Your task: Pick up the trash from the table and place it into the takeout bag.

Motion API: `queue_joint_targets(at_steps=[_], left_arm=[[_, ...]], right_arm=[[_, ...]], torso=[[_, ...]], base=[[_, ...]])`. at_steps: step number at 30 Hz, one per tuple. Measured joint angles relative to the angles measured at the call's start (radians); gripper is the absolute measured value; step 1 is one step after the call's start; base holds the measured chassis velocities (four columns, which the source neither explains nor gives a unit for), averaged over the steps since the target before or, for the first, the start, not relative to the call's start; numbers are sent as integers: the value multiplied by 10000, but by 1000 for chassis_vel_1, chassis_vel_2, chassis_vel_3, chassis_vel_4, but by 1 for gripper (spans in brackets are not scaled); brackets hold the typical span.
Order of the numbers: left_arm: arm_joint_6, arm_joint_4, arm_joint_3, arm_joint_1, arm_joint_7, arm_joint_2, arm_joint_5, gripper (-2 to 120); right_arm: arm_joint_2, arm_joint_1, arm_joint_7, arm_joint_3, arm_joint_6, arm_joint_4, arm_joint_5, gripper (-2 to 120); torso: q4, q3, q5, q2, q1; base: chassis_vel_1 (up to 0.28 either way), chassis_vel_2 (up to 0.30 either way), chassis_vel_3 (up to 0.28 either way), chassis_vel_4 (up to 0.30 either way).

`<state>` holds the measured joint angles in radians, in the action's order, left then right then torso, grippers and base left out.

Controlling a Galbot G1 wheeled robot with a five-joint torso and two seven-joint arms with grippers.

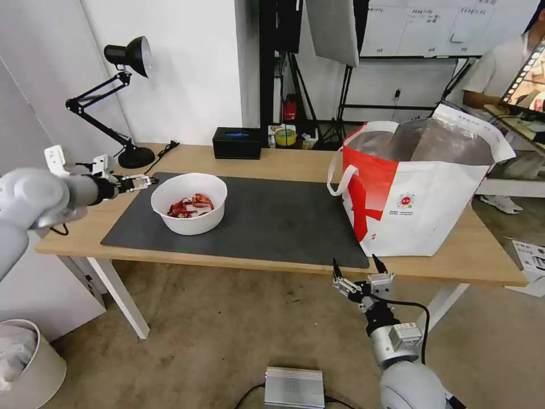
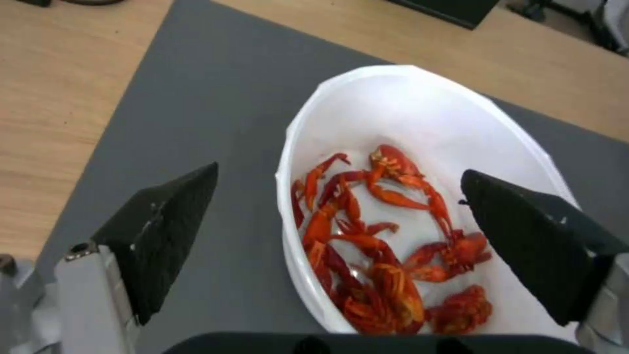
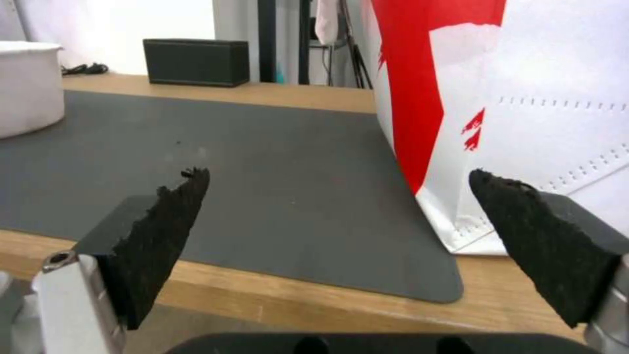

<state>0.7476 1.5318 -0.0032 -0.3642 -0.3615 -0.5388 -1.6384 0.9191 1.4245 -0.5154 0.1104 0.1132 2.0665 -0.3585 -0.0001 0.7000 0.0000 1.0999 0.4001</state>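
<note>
While the bowl of red scraps sits on the mat's left part, you have the left gripper spread just beside its left rim, far nearer than the spread right gripper below the bag.

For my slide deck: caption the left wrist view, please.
Open left gripper poised over the near rim of a white bowl of red crayfish shells on the grey mat.

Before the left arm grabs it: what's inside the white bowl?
The white bowl holds red crayfish shells piled on one side, the rest bare white. What lies under the pile is covered. The open left gripper hovers at its rim.
</note>
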Motion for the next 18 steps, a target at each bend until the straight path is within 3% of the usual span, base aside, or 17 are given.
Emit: queue_joint_targets(at_steps=[10, 18], left_arm=[[-36, -617, 1178, 470, -513, -494, 309, 100], [-76, -870, 1613, 539, -374, -656, 1000, 100]], right_arm=[[0, 0, 0, 0, 0, 0, 0, 100], [0, 0, 0, 0, -1, 0, 0, 100]], torso=[[1, 0, 0, 0, -1], [2, -1, 0, 1, -1]], base=[[0, 0, 0, 0], [0, 0, 0, 0]])
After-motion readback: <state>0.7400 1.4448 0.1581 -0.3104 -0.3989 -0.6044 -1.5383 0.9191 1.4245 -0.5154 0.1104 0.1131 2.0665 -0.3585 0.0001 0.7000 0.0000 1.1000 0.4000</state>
